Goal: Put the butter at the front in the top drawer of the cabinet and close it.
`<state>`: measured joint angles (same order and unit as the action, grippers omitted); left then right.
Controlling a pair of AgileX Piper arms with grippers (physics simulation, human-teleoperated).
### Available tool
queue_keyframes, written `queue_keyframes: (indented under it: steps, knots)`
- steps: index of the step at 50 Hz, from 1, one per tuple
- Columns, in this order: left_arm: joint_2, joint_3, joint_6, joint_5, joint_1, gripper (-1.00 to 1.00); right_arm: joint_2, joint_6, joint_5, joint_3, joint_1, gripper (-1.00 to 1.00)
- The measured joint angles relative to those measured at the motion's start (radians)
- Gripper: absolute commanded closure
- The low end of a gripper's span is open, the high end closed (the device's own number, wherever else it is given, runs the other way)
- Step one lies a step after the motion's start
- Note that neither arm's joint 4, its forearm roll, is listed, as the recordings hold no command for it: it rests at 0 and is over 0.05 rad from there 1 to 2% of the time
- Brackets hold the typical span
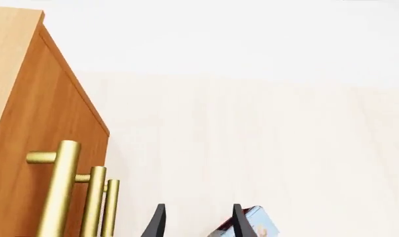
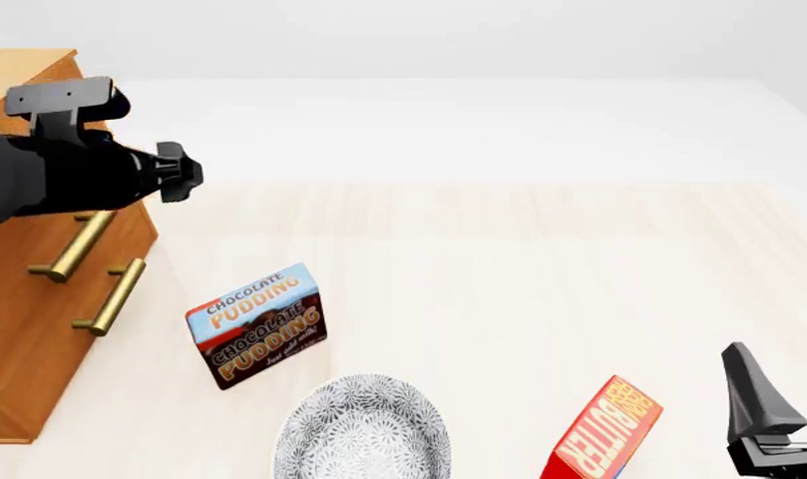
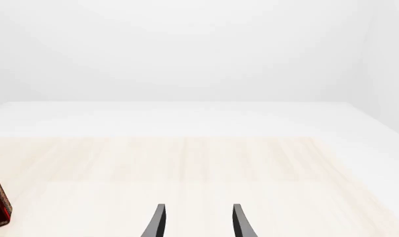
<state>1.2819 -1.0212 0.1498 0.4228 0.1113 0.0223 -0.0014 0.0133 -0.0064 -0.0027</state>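
- Butter stands on the table's near edge, just left of the right gripper, whose fingers are spread
- Left gripper, also spread, hovers beside the cabinet, well apart from the butter
- Bare tabletop lies ahead

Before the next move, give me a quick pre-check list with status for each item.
1. Top drawer open for loading: not ok, its front sits flush with the cabinet.
2. Left gripper open and empty: ok, fingers apart with nothing between them.
3. Left gripper on the top drawer's handle: not ok, the handles lie off to the side of the fingers in the left wrist view.
4. Right gripper open and empty: ok.
5. Butter reachable: ok, it is at the table's near edge beside the right arm.
6. Second butter carton located: cannot tell, only one is visible.
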Motion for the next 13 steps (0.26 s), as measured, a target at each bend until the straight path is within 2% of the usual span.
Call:
queue_keyframes:
  steps: [13]
  knots:
    - [-0.101,0.058,0.013,-0.031,0.076,-1.0,0.008,0.0,0.008,0.0,0.0,-1.0]
